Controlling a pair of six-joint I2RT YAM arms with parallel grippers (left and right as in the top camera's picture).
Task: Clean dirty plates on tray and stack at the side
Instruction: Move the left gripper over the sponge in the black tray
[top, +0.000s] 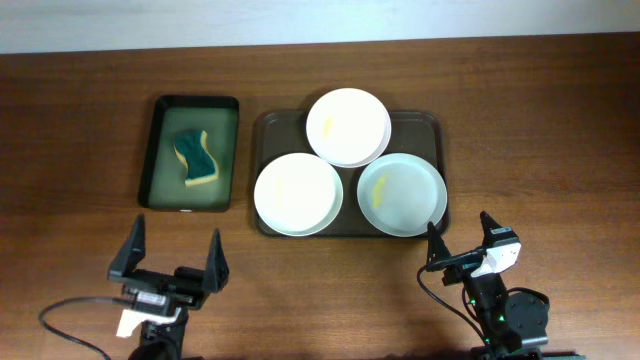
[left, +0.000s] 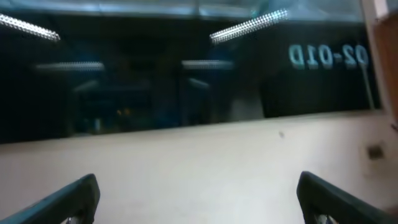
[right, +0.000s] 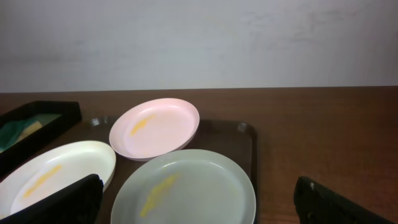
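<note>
Here, three plates (top: 298, 193) lie on the tray (top: 420, 128), each smeared yellow.
The left gripper (top: 178, 228) stands wide and empty, off the tray's near left corner. The right gripper (top: 459, 222) stands wide and empty, just beside its near right corner.

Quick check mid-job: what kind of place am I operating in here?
Probably a lab or office test bench, not a kitchen: a wooden table, a plain wall, and smeared plates on a tray beside a basin holding a sponge.
</note>
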